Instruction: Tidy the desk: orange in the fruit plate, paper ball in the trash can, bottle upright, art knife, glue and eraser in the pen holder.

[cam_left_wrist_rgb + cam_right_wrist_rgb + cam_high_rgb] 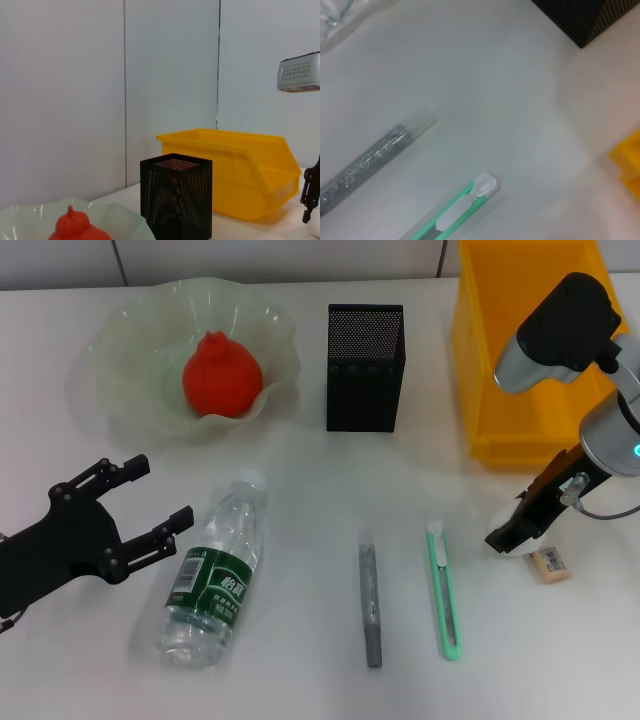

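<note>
The orange [222, 375] lies in the fruit plate [110, 350] at the back left. At the back middle stands the pen holder [365, 368], with the yellow trash can [510, 370] to its right. The bottle [215, 575] lies on its side at the front left. My left gripper [167, 488] hovers open just left of it, holding nothing. The grey glue stick [370, 605] and the green art knife [444, 590] lie side by side at the front. My right gripper [510, 532] is low beside the eraser [550, 562], over a white lump [522, 544], likely the paper ball, mostly hidden.
The right arm's silver and black wrist [555, 330] hangs over the trash can's front. A pale wall [100, 90] rises behind the desk. Bare white tabletop [320, 490] lies between the pen holder and the items in front.
</note>
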Controlling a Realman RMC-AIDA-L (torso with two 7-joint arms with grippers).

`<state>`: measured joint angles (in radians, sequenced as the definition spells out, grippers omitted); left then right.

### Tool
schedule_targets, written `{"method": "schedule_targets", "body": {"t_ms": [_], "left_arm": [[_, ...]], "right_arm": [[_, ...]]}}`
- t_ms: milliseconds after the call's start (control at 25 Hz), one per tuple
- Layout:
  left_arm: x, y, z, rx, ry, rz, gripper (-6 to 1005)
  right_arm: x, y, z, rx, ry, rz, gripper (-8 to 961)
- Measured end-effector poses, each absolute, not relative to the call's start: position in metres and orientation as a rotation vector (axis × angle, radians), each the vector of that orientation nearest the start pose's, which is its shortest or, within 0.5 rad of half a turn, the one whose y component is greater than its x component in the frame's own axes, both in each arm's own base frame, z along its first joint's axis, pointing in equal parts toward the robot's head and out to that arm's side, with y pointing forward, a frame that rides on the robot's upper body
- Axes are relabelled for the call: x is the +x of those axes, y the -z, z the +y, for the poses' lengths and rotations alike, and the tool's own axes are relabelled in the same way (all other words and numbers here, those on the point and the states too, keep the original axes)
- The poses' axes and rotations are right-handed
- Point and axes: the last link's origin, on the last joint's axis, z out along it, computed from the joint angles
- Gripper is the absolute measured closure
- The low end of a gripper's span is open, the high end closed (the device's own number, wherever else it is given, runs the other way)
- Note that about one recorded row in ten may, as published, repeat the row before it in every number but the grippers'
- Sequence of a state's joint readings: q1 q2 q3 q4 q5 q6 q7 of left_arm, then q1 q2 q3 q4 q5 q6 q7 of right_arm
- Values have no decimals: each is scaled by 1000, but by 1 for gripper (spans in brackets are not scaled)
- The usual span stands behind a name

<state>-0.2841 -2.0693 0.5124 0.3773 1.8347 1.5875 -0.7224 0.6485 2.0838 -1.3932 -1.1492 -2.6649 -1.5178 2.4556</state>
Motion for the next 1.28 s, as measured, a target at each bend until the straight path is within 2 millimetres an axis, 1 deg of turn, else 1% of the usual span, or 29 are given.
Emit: {"method": "schedule_targets", "body": {"t_ms": [40, 160, 360, 440, 480, 520, 600, 760, 880, 960, 1040, 1240, 1280], "left_arm": [[-336, 9, 246, -2380, 797, -385, 185], [-336, 9, 246, -2380, 797, -384, 186], [-335, 9, 246, -2381, 798, -382, 186], [-335, 9, 247, -2382, 800, -380, 186], [-334, 9, 246, -2385, 802, -377, 186], [-334, 9, 246, -2390, 804, -373, 186], [-333, 9, 246, -2400, 804, -366, 186], [-333, 9, 246, -2402, 804, -363, 186], [-332, 10, 246, -2404, 808, -366, 186], [-332, 10, 246, -2404, 808, -367, 186], [-332, 11, 246, -2404, 809, -367, 186], [-331, 11, 247, -2407, 820, -384, 187], [-331, 10, 247, -2407, 822, -390, 187]], "right_arm": [[211, 20, 355, -2635, 690, 897, 149], [211, 20, 355, -2638, 695, 903, 370], [205, 15, 353, -2649, 690, 905, 420], [200, 8, 353, -2649, 669, 897, 440], [194, -5, 354, -2634, 619, 896, 450], [194, -5, 354, -2634, 619, 896, 460], [185, -25, 358, -2597, 536, 889, 480], [175, -64, 363, -2497, 381, 863, 479], [176, -89, 370, -2405, 269, 849, 479], [180, -97, 378, -2346, 205, 841, 480], [188, -94, 385, -2317, 177, 851, 480], [203, -81, 401, -2267, 139, 870, 479], [204, -77, 403, -2268, 138, 874, 432]]}}
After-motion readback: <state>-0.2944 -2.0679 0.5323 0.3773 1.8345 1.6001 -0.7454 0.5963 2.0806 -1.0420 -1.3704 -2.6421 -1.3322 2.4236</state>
